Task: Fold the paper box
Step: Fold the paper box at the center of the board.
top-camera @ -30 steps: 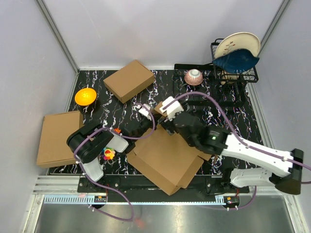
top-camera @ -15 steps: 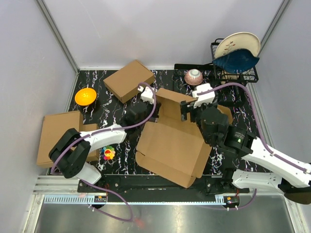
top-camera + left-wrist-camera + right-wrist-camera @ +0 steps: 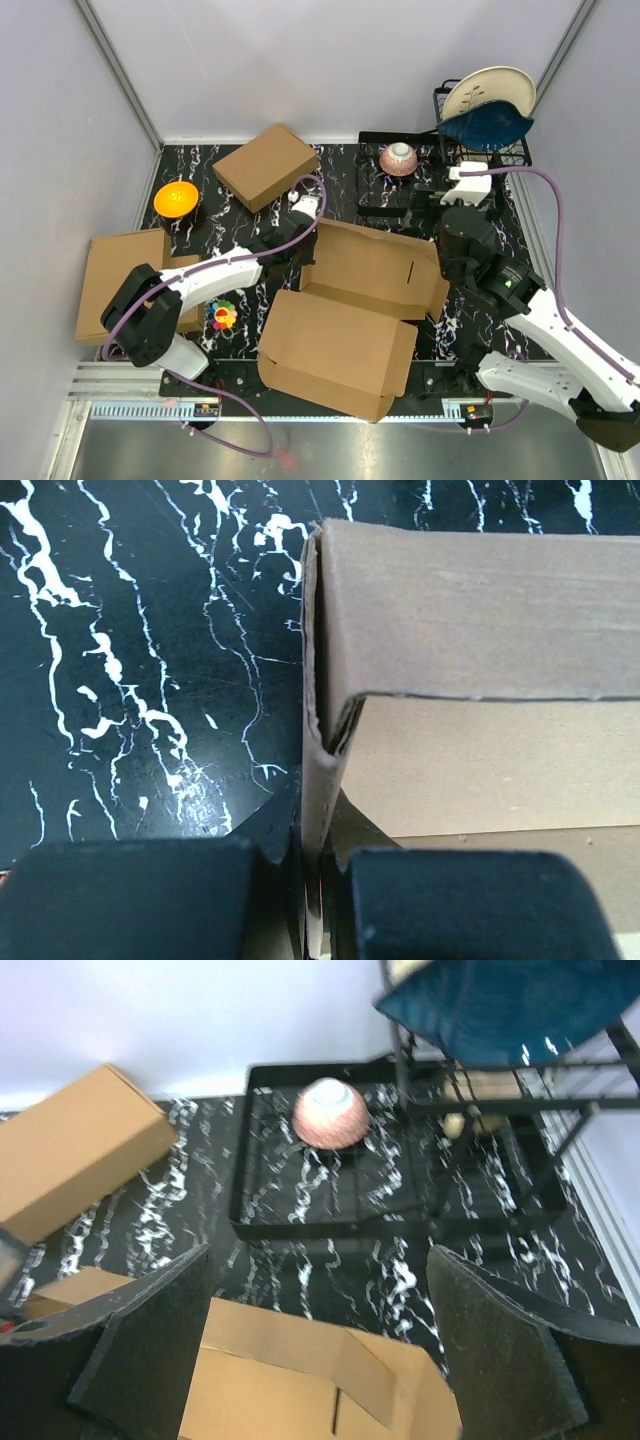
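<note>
Front and centre, brown corrugated die-cut cardboard mailer box [image 3: 340, 342]; probably light, stiff, hinging at creases; left gripper [image 3: 310, 900] pinched on its far-left flap edge; right gripper [image 3: 320, 1345] splayed, empty, above; best taken by flap edges.

The left arm's two black fingers [image 3: 130, 900] are filling the bottom of the view, pressing together on a thin upright edge of the paper box [image 3: 480, 610], with only the cardboard's thickness showing between them. That edge is running straight up from the grip towards the top of the frame, looking slightly ragged along its length. From its upper part a broad brown panel is folding over to the right and reaching the frame's border, casting shade onto a paler panel lying beneath it. To the left, the black worktop [image 3: 130, 680] with white marble veining is showing right up to the cardboard wall.
</note>
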`<state>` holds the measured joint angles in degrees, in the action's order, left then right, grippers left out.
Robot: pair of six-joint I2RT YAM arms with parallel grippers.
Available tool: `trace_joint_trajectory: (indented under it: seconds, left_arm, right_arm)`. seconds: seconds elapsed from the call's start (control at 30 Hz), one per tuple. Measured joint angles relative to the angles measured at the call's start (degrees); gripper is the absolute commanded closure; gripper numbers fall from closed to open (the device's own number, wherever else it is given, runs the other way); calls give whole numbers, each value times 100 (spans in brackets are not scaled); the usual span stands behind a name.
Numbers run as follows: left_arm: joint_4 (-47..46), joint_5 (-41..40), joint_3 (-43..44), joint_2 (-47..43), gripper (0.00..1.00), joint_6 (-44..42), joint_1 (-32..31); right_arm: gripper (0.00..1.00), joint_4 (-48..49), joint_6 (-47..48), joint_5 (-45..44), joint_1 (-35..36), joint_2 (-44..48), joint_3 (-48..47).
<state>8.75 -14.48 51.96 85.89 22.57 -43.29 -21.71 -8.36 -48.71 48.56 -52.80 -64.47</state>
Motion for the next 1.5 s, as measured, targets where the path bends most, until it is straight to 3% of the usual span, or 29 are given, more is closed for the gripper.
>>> trace_joint_trajectory:
  seconds: [0.2,0.4,0.87,1.0,1.2,1.27,1.37,1.5]
  left_arm:
    - [-17,-293,-160,-118,100,345,0]
    - [-214,-605,-549,-435,100,719,0]
    - [-219,-815,-660,-551,100,791,0]
    - [-203,-833,-660,-557,100,793,0]
    - [-186,-859,-660,-560,100,811,0]
    - [-175,-870,-660,-560,100,839,0]
    - [-175,-887,-660,-560,100,863,0]
    - [-164,-966,-660,-562,100,883,-11]
  right_arm:
    - [18,-326,-702,503,-643,297,824]
    - [17,-538,-999,850,-671,136,1475]
    - [27,-455,-715,874,-671,-581,1580]
    - [40,-356,-688,901,-671,-778,1580]
    - [50,-201,-938,1303,-673,-992,1587]
    - [43,-129,-1047,1534,-673,-964,1602]
    - [22,-85,-1198,1803,-673,-782,1633]
    - [18,-284,-1198,1744,-673,-181,1547]
